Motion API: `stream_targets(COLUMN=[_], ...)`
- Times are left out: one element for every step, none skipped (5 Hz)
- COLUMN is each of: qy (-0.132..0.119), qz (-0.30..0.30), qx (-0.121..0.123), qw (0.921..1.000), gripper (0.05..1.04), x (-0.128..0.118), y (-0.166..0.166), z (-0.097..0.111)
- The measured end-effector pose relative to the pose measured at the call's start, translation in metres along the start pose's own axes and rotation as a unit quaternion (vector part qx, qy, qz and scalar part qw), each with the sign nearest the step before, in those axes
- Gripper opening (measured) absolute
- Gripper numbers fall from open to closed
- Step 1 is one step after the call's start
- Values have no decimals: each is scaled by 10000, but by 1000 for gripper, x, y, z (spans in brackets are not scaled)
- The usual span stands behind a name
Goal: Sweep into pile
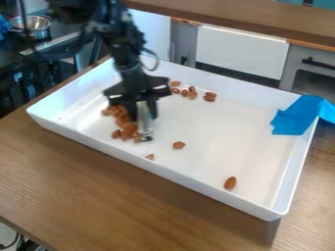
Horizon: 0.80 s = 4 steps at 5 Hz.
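- Your black two-finger end effector (146,110) grips a narrow silvery tool (144,125).
- Brown oval almonds (123,120) lie heaped beside it, others farther off, inside the white rectangular tray (203,132).

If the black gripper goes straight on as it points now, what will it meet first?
The gripper would likely meet the tray's floor, beside the piled nuts; its height above is unclear.

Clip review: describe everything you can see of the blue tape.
The tape is bright blue and matte, like painter's tape, somewhat creased, with an uneven outline. It is draped over the rim of the white tray near the far right corner: one part reaches down inside, the rest sticks out past the rim. No almond touches it.
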<state>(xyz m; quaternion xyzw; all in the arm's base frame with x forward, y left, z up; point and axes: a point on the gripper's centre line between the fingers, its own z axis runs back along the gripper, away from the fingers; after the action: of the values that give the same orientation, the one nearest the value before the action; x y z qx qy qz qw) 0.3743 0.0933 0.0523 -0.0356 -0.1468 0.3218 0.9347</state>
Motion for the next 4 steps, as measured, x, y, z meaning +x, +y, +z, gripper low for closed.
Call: stream_targets(qy=[3, 144, 422, 506], qz=[132, 316, 307, 148], qx=[98, 100, -136, -484], qw=[9999, 9993, 9985, 9974], gripper=[382, 382, 382, 382], x=[6, 5, -3, -7], y=[43, 78, 69, 16], z=[5, 13, 20, 32])
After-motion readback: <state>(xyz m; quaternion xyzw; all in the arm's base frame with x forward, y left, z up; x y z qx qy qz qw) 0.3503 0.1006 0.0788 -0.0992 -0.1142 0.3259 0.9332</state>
